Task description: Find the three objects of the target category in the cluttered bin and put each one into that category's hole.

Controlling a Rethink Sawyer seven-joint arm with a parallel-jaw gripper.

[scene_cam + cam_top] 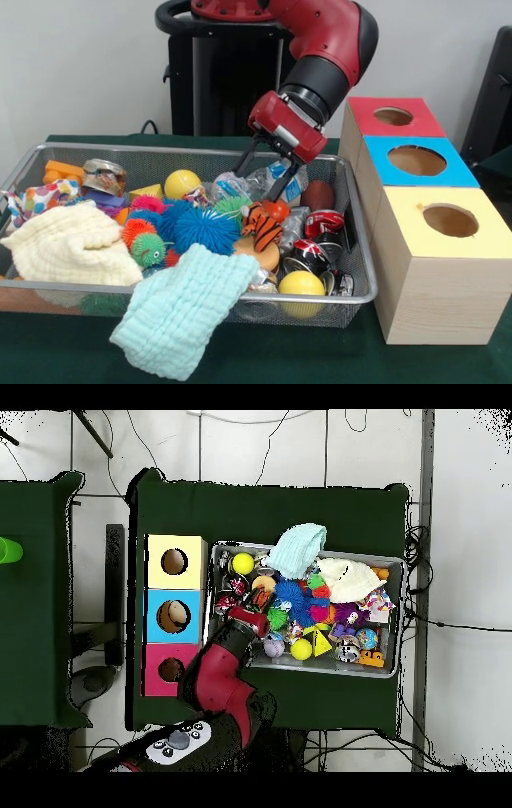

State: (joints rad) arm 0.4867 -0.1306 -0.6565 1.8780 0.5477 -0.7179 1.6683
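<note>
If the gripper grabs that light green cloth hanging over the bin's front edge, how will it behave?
The light green cloth is probably floppy: it already droops over the bin rim. Likely light, and its hanging end may drag.

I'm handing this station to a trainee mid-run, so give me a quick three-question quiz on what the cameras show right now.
1. True or false: the gripper is lowered into the wire bin with its fingers spread over a crushed clear plastic bottle.
2. From the front view, which box is nearest the camera? A) red box B) blue box C) yellow box
3. Fill in: the cloth hanging over the bin's front rim is the ____ cloth.

Key
1. True.
2. C.
3. Light blue; the cream cloth lies inside, at the picture's left.
</note>
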